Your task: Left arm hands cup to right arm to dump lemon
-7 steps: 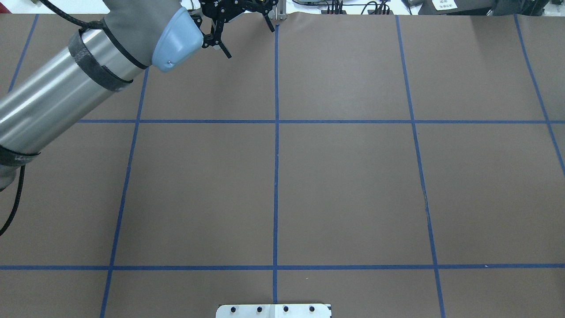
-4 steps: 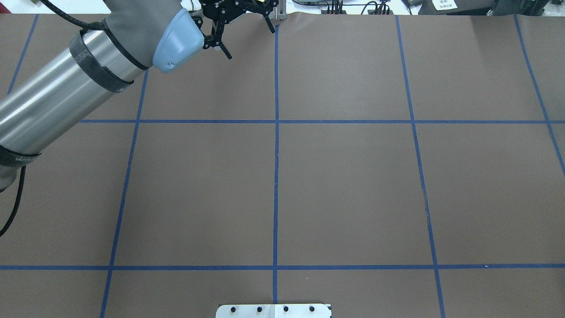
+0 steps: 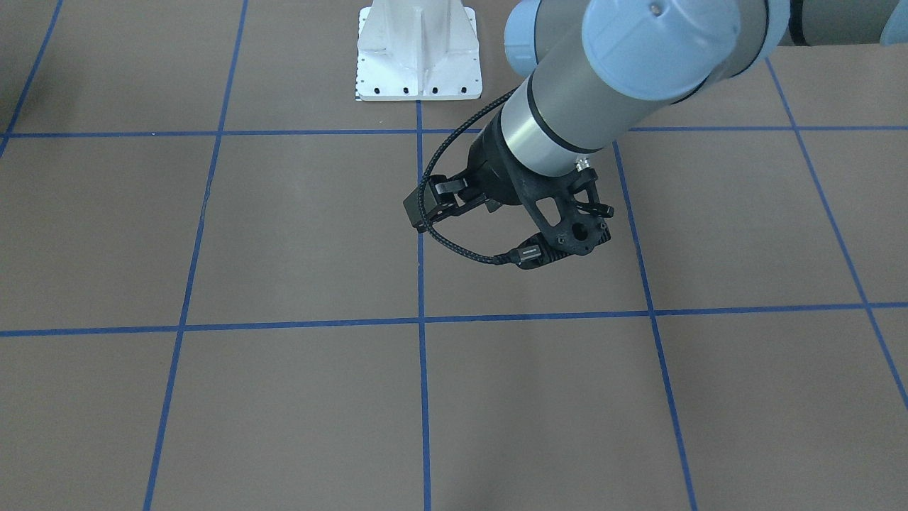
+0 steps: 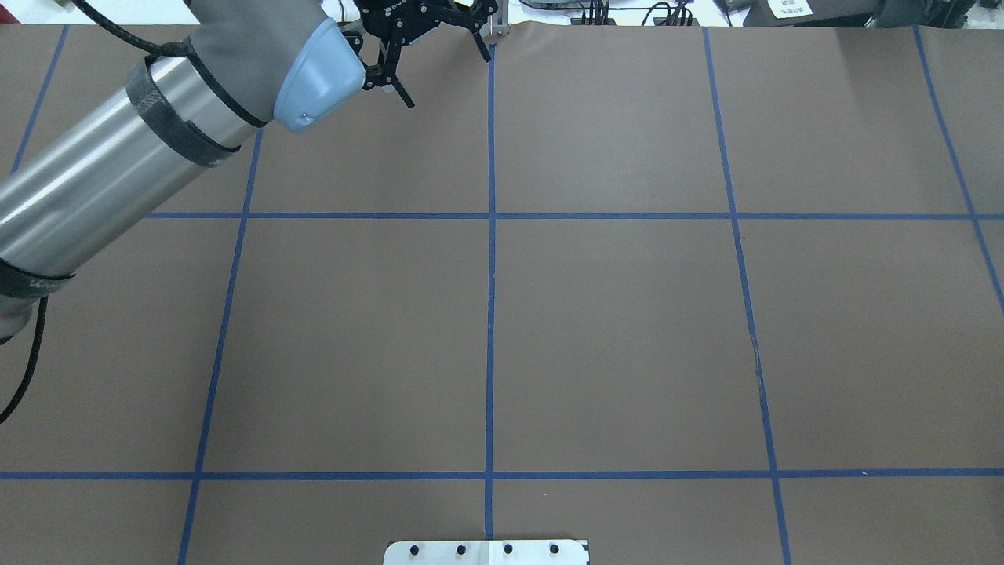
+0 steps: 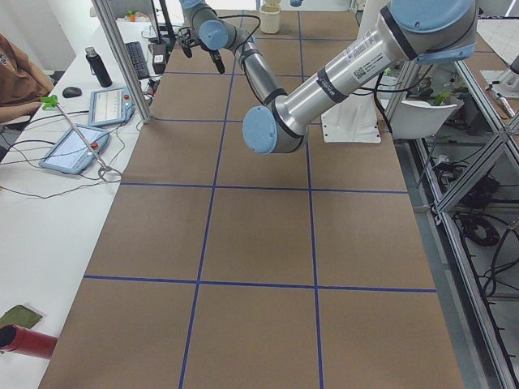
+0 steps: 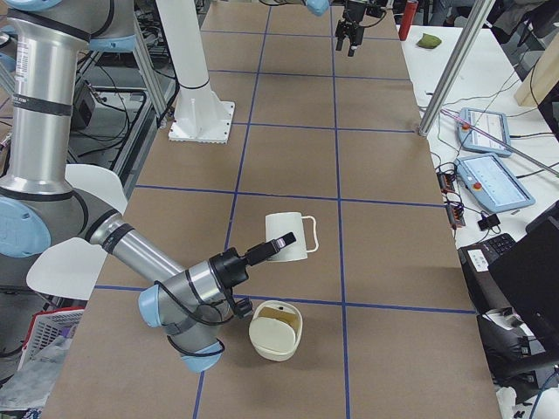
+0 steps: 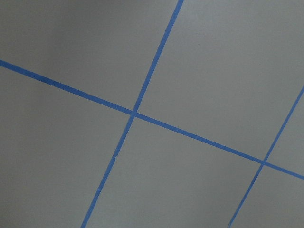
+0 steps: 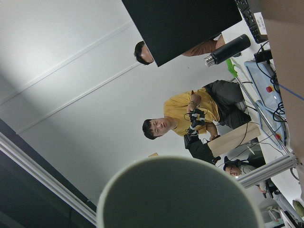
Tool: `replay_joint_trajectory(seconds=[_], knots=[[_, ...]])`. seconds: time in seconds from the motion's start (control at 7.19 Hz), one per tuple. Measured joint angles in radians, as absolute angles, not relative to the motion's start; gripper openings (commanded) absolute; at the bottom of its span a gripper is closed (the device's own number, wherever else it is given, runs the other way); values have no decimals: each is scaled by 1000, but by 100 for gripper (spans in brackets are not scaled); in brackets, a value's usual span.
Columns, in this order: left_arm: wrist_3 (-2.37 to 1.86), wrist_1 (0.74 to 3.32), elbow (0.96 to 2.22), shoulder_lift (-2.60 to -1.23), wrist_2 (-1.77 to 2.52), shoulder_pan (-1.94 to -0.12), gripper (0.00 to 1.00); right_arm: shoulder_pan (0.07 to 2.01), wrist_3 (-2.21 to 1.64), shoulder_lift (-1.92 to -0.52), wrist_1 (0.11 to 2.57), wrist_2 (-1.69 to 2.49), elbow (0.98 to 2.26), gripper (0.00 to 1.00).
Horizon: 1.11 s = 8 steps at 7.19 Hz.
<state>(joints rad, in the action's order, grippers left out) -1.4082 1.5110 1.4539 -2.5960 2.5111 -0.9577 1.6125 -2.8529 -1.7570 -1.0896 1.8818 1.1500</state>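
The cup [image 6: 288,237], a cream-white mug, hangs tilted above the table at the tip of my right gripper [image 6: 259,252]. This gripper shows only in the exterior right view, so I cannot tell if it is shut. The right wrist view is filled at the bottom by the cup's grey inside [image 8: 180,197], with no fingers showing. The lemon is not visible. My left gripper [image 4: 445,77] is open and empty near the table's far edge. It also shows in the exterior left view [image 5: 201,55] and small in the exterior right view [image 6: 352,39]. It is also visible in the front-facing view.
A cream canister [image 6: 276,330] stands on the table just below the cup. The white robot base [image 3: 418,53] is at the table's near middle. An aluminium post [image 6: 454,70] and tablets [image 6: 489,170] stand on the operators' side. Blue tape lines [image 4: 490,235] grid the brown table.
My left arm has barely moved. Its gripper stays open and empty.
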Motion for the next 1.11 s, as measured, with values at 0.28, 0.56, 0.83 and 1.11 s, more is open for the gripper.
replay_joint_trajectory(seconds=[0.28,0.56,0.83,1.11], knots=[[-1408,1512,1453,-2596,2511,-957,100,1611,-2790,-1750,-1088,1887,1169,0],[-1408,1512,1452,-2595,2511,-957,100,1609,-2702,-1739,-1085,1898,1177,0],[-1407,1513,1452,-2589,2511,-956,100,1608,-2539,-1730,-1063,1942,1177,0],[-1408,1514,1453,-2584,2511,-956,100,1608,-2374,-1731,-1031,1981,1178,0]])
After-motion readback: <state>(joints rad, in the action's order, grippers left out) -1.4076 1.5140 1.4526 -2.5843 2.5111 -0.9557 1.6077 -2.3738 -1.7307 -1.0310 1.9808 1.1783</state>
